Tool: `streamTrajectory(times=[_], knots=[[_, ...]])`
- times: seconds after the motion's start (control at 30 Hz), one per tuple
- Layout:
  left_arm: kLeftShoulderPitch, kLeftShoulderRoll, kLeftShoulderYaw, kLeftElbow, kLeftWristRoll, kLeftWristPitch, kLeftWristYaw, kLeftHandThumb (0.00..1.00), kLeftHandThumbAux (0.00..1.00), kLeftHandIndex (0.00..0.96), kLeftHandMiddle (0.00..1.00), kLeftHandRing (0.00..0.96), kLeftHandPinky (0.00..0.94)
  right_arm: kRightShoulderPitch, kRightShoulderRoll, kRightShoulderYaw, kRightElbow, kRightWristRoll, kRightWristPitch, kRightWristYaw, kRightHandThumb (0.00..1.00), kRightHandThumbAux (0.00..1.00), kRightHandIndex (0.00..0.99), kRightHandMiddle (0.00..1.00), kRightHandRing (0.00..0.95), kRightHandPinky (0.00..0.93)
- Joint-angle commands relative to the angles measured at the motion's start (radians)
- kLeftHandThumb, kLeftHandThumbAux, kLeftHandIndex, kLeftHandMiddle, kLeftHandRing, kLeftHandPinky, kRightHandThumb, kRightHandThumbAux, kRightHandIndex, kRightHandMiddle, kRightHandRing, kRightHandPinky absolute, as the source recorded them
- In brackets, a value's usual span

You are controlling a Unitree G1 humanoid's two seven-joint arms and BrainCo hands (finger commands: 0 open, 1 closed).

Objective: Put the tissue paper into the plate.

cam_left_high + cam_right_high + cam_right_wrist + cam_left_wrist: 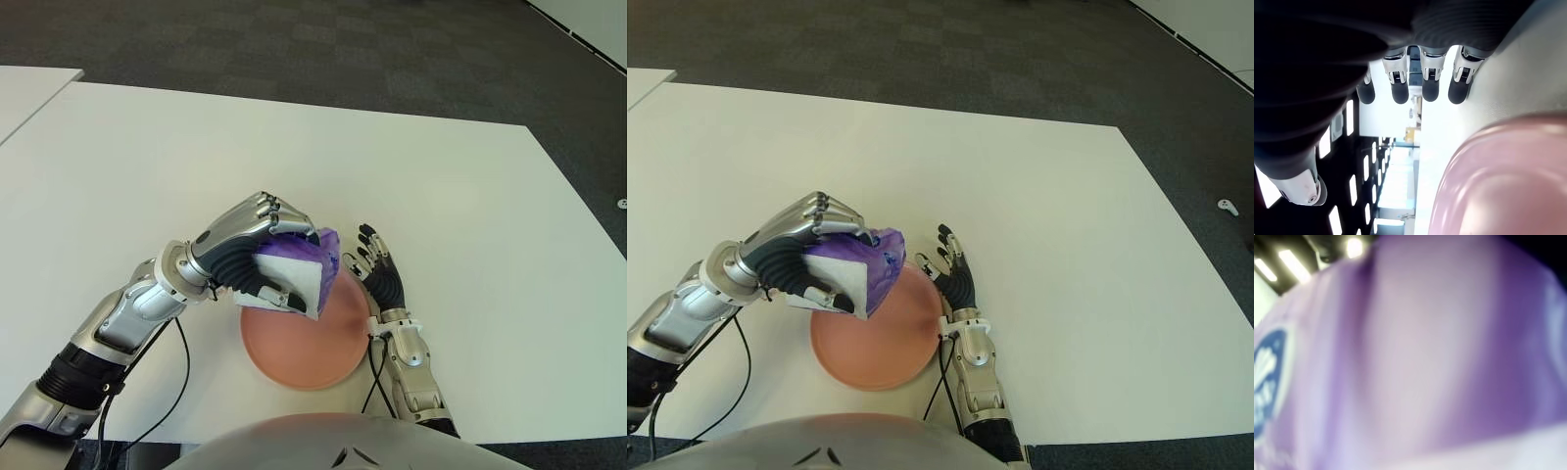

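Left robot hand [257, 257] clamps the tissue pack [306, 262] over the plate [294, 348]; right robot hand [380, 272] lies spread, holding nothing.

Both eye views look down from the head at the same white table [470, 196] and plate [294, 362], while the left wrist camera sits tight against the tissue pack and the right one looks out past its own fingers.

Big white table [460, 196] here, pretty bare. Only thing sitting straight on it is a round pinkish plate [294, 348] near the front edge, plus some black cables [181, 377] trailing across.
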Motion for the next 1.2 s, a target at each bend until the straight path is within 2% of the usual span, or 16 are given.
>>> streamTrajectory(times=[0.03,0.3,0.37,0.5,0.83,1.2], knots=[[0.013,0.028,0.017,0.039,0.043,0.024,-0.073,0.748,0.697,0.443,0.847,0.851,0.852,0.066,-0.003,0.005,0.059,-0.010,0.112,-0.001,0.000,0.613,0.000,0.000,0.000,0.000],[0.015,0.028,0.019,-0.001,0.081,0.132,-0.172,0.748,0.697,0.443,0.842,0.845,0.844,0.067,-0.003,0.010,0.057,-0.012,0.113,-0.003,0.000,0.612,0.000,0.000,0.000,0.000],[0.038,0.016,0.009,-0.001,0.116,0.177,-0.183,0.747,0.697,0.443,0.840,0.843,0.833,0.067,-0.002,0.009,0.058,-0.010,0.108,-0.002,0.000,0.613,0.000,0.000,0.000,0.000],[0.079,-0.023,-0.015,0.044,0.250,0.215,-0.130,0.747,0.698,0.442,0.835,0.838,0.816,0.066,-0.001,0.007,0.061,-0.003,0.103,0.000,0.000,0.619,0.000,0.000,0.000,0.000],[0.059,-0.009,0.004,0.117,0.418,0.165,-0.014,0.747,0.700,0.442,0.834,0.834,0.804,0.065,-0.002,0.006,0.075,0.002,0.086,0.007,0.000,0.632,0.000,0.000,0.000,0.000],[0.048,0.005,-0.001,0.150,0.466,0.127,0.036,0.747,0.699,0.442,0.831,0.833,0.804,0.060,-0.004,0.010,0.087,-0.005,0.071,0.007,0.000,0.615,0.000,0.000,0.000,0.000]])
